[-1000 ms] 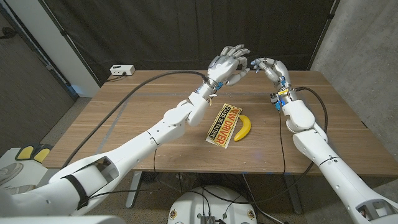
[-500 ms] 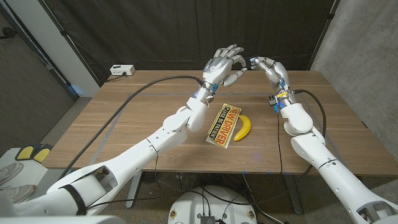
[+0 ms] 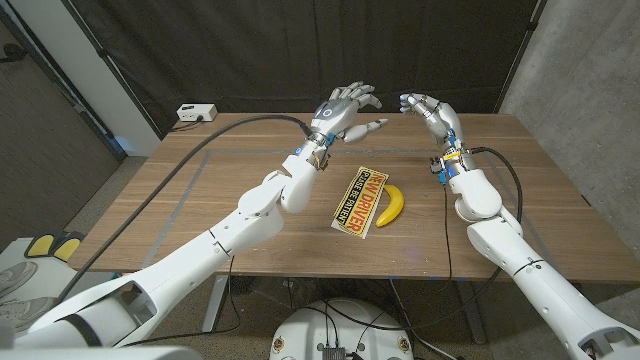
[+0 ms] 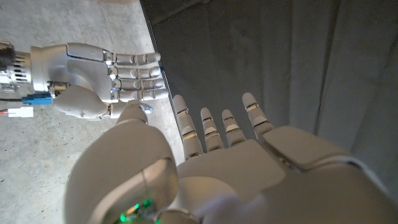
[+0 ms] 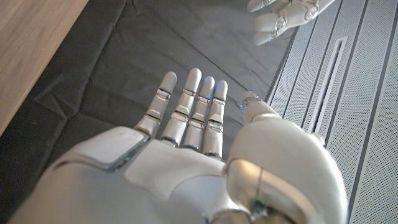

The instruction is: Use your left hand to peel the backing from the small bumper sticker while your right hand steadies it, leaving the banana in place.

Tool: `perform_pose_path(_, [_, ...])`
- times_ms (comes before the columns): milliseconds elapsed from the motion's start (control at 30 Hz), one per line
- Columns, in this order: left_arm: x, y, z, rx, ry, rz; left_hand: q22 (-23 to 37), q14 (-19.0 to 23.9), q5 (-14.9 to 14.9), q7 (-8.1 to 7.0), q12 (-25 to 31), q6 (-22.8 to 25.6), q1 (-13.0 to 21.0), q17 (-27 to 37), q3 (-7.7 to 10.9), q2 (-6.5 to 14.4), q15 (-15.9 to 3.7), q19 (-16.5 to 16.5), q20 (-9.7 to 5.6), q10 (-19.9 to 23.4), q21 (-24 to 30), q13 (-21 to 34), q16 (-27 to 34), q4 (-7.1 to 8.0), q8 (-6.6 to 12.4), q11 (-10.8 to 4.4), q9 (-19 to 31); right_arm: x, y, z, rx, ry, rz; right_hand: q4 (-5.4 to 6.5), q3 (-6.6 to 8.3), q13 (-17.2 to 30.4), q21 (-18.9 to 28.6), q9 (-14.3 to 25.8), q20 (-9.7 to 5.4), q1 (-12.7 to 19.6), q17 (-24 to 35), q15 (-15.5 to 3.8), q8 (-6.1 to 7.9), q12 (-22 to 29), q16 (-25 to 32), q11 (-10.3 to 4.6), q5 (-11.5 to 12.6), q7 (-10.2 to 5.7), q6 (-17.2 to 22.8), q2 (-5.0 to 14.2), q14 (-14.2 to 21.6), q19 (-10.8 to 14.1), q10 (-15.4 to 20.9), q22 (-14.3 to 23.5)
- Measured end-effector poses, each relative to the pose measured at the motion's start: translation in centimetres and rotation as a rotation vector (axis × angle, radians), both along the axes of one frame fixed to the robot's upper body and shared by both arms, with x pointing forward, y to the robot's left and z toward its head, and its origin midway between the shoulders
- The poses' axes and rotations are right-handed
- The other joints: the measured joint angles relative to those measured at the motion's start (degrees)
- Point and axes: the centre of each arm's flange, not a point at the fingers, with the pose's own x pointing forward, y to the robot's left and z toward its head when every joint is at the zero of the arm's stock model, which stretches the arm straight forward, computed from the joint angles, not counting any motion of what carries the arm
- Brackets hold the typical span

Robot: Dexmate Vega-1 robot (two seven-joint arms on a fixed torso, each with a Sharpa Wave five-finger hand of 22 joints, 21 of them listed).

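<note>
Sticker: the small rectangular bumper sticker, yellow and black with a white edge, lies flat on the wooden table, near its middle. Its backing seems to be not yet peeled.

Banana: the yellow curved banana lies just beside the sticker, on the side of the robot's right arm; I cannot tell whether the two touch.

Left robot hand: the left robot hand is open, the fingers apart, and it holds nothing. It hangs in the air above the far part of the table.

Right robot hand: the right robot hand is also open and holds nothing, raised over the far edge, near the left one but apart from it. In the left wrist view it shows beyond the left robot hand's own fingers.

Key relation: the sticker lies on the table nearer to the robot's body than both robot hands, and below them. Its long axis runs from the near side to the far side, a little slanted. The left robot hand is nearly straight beyond the far short end; the right one is more to the banana side. In my judgement, both must come down and back toward the robot.

Writing: on the sticker large letters read "NW DRIVER", perhaps "NEW DRIVER"; the small line beside it is too small to read.
</note>
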Motion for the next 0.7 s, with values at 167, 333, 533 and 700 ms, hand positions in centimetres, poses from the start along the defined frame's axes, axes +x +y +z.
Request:
perform_pose_path(167, [-1.3, 1.1, 0.0, 0.019, 0.054, 0.029, 0.29, 1.05, 0.0, -0.09, 0.46, -1.59, -0.46, 0.0, 0.0, 0.46, -0.42, -0.08, 0.08, 1.04, -0.23, 0.0, 0.82, 0.0, -1.77, -1.03, -1.06, 0.1, 0.1, -0.3, 0.008, 0.001, -0.002, -0.01, 0.0, -0.73, 0.0, -0.56, 0.3, -0.9, -0.55, 0.06, -0.98, -1.11, -0.85, 0.07, 0.0, -0.18, -1.46, -0.43, -0.78, -0.31, -1.21, 0.0])
perform_pose_path(333, [-2.2, 1.6, -0.2, 0.063, 0.115, 0.077, 0.29, -0.8, 0.0, -0.21, 0.4, -1.84, -0.6, -0.28, 0.18, 0.61, 0.43, -1.1, 0.12, -0.06, -0.66, 0.01, 0.13, -0.18, -2.96, -0.02, -1.99, 0.0, 0.3, -0.7, 0.013, 0.001, -0.003, -0.01, 0.0, -1.49, 0.0, -0.97, 0.3, -1.48, -1.18, 0.3, -1.7, -1.96, -1.71, 0.18, 0.0, -0.63, -2.26, -0.44, -1.13, -0.31, -1.9, 0.0])
perform_pose_path(533, [-3.8, 2.2, 0.6, 0.162, 0.175, 0.151, 0.54, -3.4, 0.01, 1.82, -0.22, 0.78, -1.35, -0.27, -0.07, -0.14, 1.74, -3.33, 0.09, -1.85, -1.96, 0.01, -0.12, -0.88, -3.37, 1.03, -3.04, 0.0, 0.4, -1.2, 0.026, 0.007, -0.002, -0.01, 0.0, -2.06, 0.0, -1.47, 0.3, -2.16, -1.23, 0.3, -2.11, -2.4, -1.94, 0.0, 0.0, -0.83, -2.48, -0.37, -1.13, -0.3, -2.27, 0.01])
perform_pose_path(700, [-4.7, 2.3, 0.9, 0.255, 0.235, 0.207, 0.54, -3.72, 0.01, 2.11, -0.22, 3.98, -1.58, -0.39, -0.27, -0.37, 2.06, -3.33, 0.09, -1.85, -1.99, 0.01, -0.33, -1.07, -3.25, 1.03, -3.41, -0.3, 0.5, -1.5, 0.048, 0.0, -0.002, -0.02, 0.0, -2.38, -0.27, -1.74, 0.3, -2.69, -1.22, 0.3, -2.37, -2.85, -1.94, 0.0, 0.0, -0.83, -2.48, -0.28, -1.12, -0.3, -2.26, 0.01])
